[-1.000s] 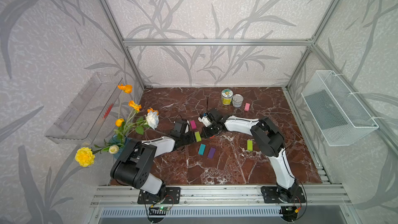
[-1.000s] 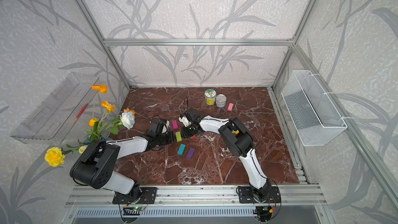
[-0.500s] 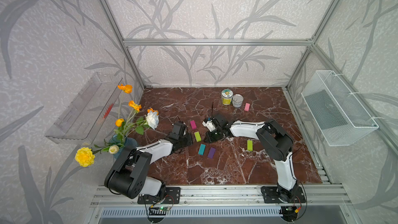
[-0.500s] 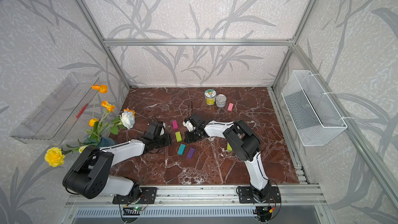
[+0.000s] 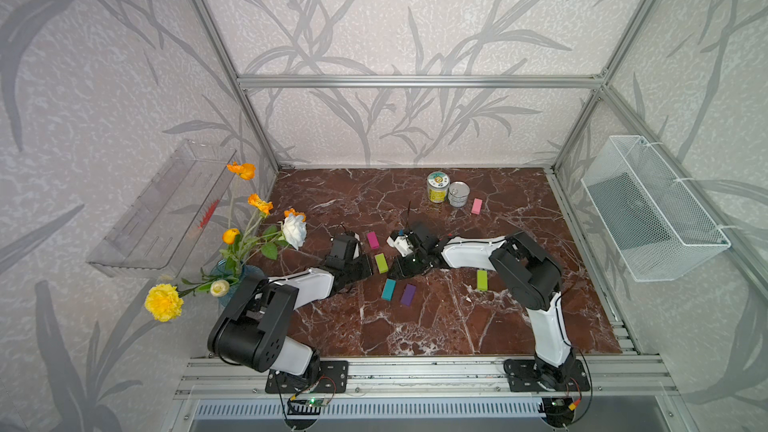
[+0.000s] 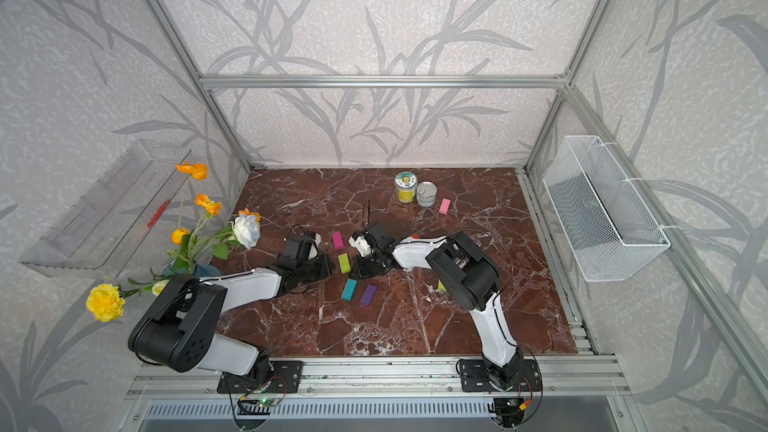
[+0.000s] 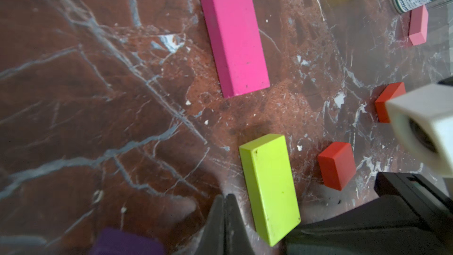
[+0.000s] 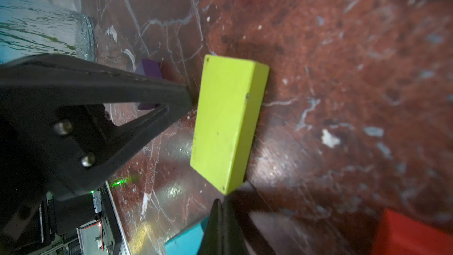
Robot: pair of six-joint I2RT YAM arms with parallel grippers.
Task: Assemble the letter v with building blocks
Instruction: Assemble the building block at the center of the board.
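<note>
The left gripper [image 7: 224, 201] and right gripper [image 8: 221, 204] are both squeezed closed and empty, right beside the lime green block [image 8: 228, 118] lying flat between them. A lopsided push could spin it crooked

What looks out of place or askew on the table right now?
Nothing spilled or damaged. No v yet: the pink block sits far off beside the silver can, and one lime green block lies alone near the right arm elbow.
</note>
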